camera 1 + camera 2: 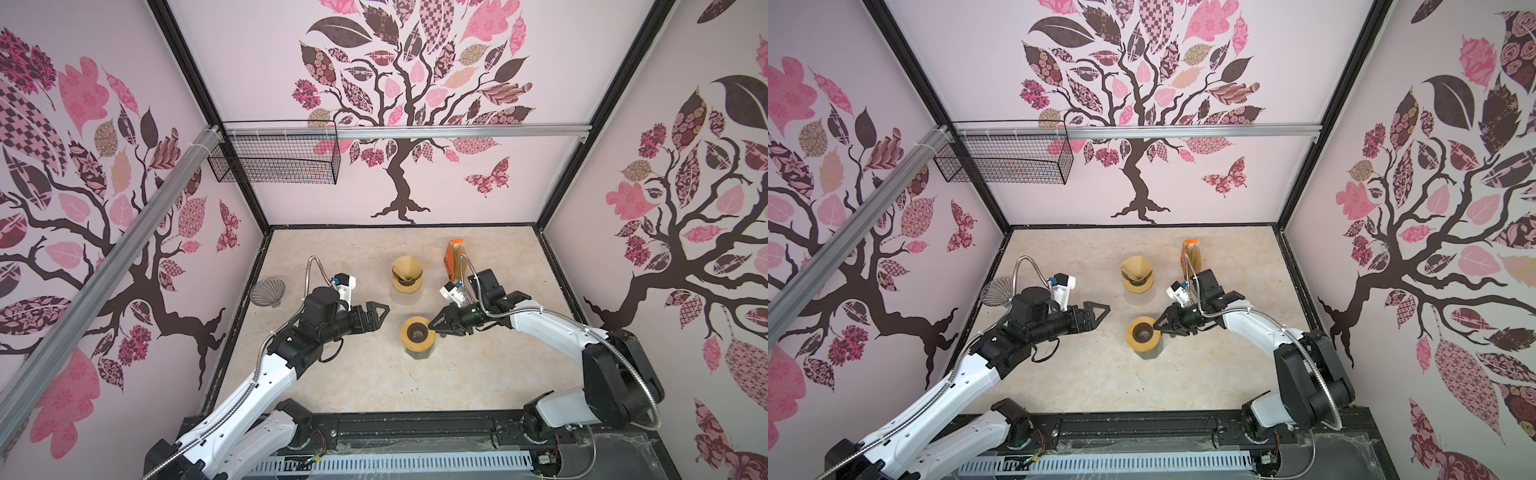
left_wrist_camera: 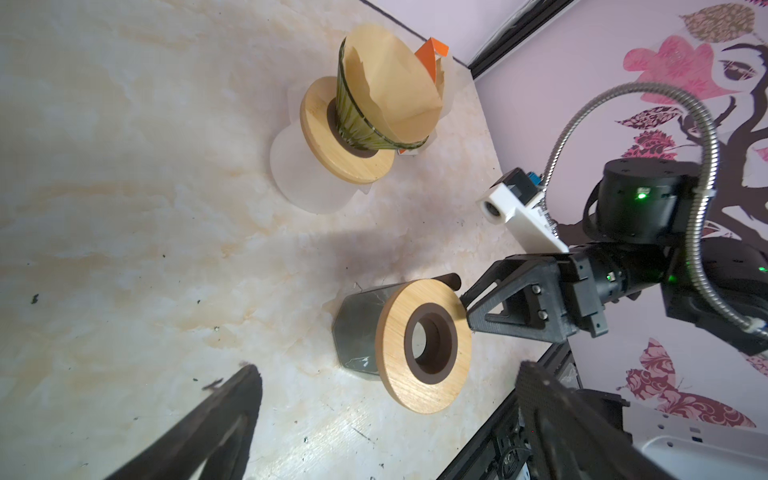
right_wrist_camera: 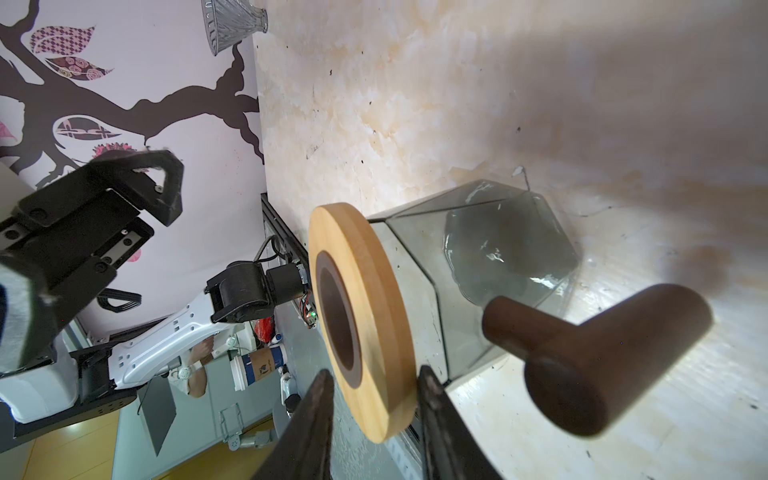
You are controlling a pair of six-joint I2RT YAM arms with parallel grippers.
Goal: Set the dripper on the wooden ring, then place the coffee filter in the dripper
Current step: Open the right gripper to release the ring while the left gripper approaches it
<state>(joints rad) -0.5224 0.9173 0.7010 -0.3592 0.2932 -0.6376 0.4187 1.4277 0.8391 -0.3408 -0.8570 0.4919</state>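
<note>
Right gripper (image 3: 376, 374) straddles the pale wooden ring (image 2: 419, 399) atop the near glass jug (image 2: 357, 328); grip unclear. Next, probably fetching a brown paper filter (image 1: 1197, 258).

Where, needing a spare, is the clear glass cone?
In both top views the glass cone lies at the table's left edge, just left of the left arm's wrist.

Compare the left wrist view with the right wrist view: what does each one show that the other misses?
Only the left wrist view: the green dripper with the paper filter in it, the orange box behind, and the right gripper at the wooden ring's edge. Only the right wrist view: the clear glass dripper by the wall and the left gripper, open. Both: the wooden ring on the glass carafe.
</note>
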